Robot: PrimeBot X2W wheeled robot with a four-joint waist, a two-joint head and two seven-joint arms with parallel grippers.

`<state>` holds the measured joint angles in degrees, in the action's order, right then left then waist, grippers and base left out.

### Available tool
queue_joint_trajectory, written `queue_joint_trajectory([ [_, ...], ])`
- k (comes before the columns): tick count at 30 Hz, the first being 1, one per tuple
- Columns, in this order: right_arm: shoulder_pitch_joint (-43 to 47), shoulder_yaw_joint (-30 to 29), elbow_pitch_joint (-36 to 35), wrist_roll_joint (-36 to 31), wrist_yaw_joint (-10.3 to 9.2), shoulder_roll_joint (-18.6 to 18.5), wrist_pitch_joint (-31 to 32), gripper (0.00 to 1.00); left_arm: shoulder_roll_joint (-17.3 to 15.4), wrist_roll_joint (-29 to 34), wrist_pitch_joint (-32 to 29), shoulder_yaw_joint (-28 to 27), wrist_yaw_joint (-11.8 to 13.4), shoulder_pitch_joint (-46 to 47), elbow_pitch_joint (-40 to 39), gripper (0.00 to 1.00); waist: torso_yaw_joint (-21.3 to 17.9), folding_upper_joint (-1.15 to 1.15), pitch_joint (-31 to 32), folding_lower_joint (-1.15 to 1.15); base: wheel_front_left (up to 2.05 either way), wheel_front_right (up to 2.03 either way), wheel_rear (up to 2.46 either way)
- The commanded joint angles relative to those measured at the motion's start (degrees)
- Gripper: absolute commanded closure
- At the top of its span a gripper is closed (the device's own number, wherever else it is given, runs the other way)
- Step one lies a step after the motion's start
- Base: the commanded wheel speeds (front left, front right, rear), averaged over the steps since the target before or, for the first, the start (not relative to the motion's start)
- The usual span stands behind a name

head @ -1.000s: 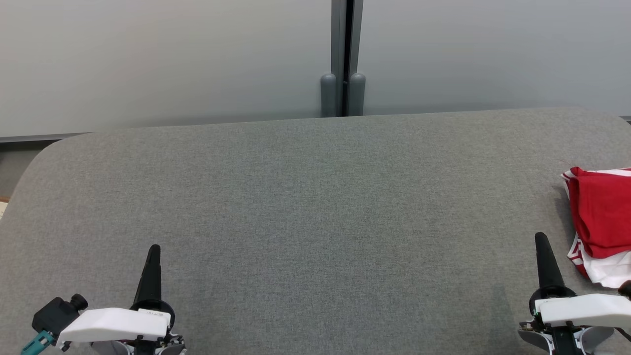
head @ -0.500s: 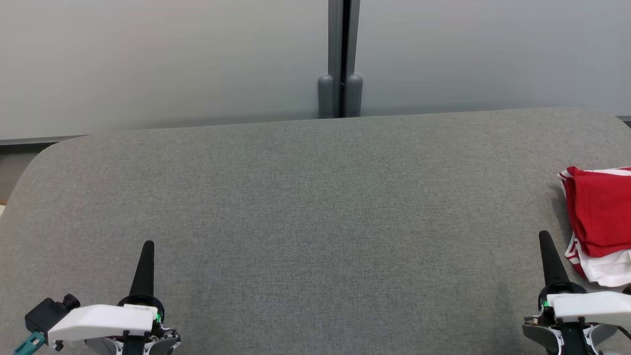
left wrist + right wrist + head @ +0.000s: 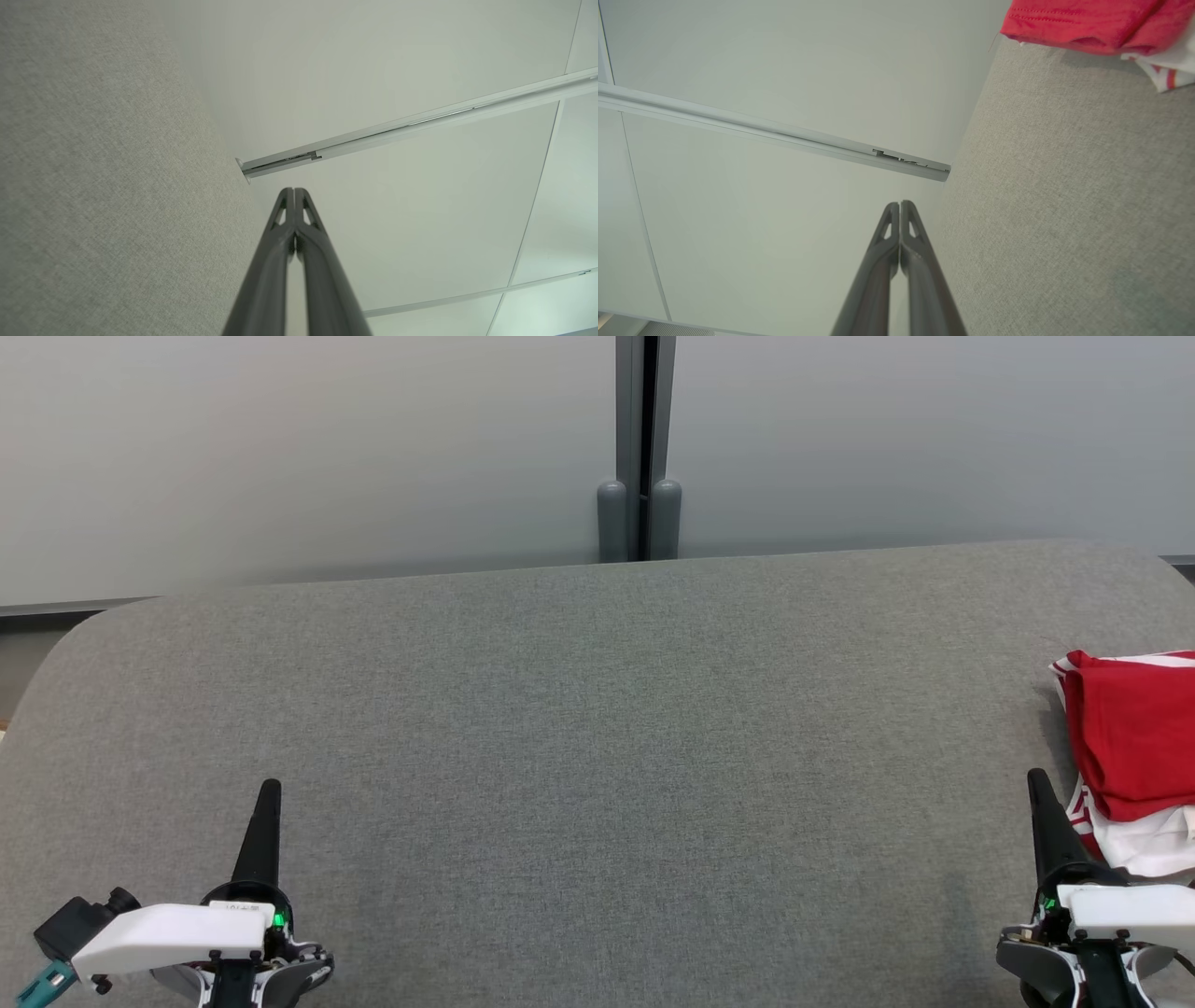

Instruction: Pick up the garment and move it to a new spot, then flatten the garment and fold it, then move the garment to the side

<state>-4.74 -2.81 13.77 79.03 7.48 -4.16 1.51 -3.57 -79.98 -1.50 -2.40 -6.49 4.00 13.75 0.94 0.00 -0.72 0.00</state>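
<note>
Matt woven grey tabletop (image 3: 597, 728)

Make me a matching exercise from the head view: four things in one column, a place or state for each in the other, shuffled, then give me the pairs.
Column one
1. left gripper
2. right gripper
3. red and white garment
4. grey post

Column two
A. lying at the right edge of the grey fabric surface
B. lower left, jaws shut on nothing
C. top centre, upright behind that surface
D. lower right, jaws shut on nothing, next to the garment

Pairs: 1-B, 2-D, 3-A, 4-C
</note>
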Motion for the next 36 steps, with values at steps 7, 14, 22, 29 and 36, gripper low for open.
queue_joint_trajectory([
  [7,-1.1,-0.8,-0.1,3.6,0.02,0.0,1.2,1.0,-0.4,-3.5,-1.0,-1.0,-0.6,1.5,-0.1,1.0,-0.2,0.0,0.1,0.0,0.0,0.0,0.0],
  [14,-1.3,-1.4,0.0,6.5,0.02,0.2,2.1,1.0,-0.4,-6.2,-1.9,-1.6,-0.7,1.7,0.0,1.0,-0.4,0.0,0.2,0.0,0.0,0.0,0.0],
  [22,-1.4,-2.0,0.1,9.6,0.02,0.3,3.1,1.0,-0.3,-9.0,-2.9,-2.2,-0.9,2.1,0.1,1.0,-0.6,0.0,0.3,0.0,0.0,0.0,0.0],
  [29,-1.5,-2.5,0.1,12.1,0.02,0.4,3.9,1.0,-0.3,-11.6,-3.6,-2.8,-1.1,2.4,0.2,1.0,-0.8,0.0,0.4,0.0,0.0,0.0,0.0],
  [36,-1.6,-3.0,0.2,14.4,0.02,0.6,4.5,1.0,-0.3,-13.6,-4.4,-3.3,-1.2,2.6,0.3,1.0,-0.9,0.0,0.5,0.0,0.0,0.0,0.0],
])
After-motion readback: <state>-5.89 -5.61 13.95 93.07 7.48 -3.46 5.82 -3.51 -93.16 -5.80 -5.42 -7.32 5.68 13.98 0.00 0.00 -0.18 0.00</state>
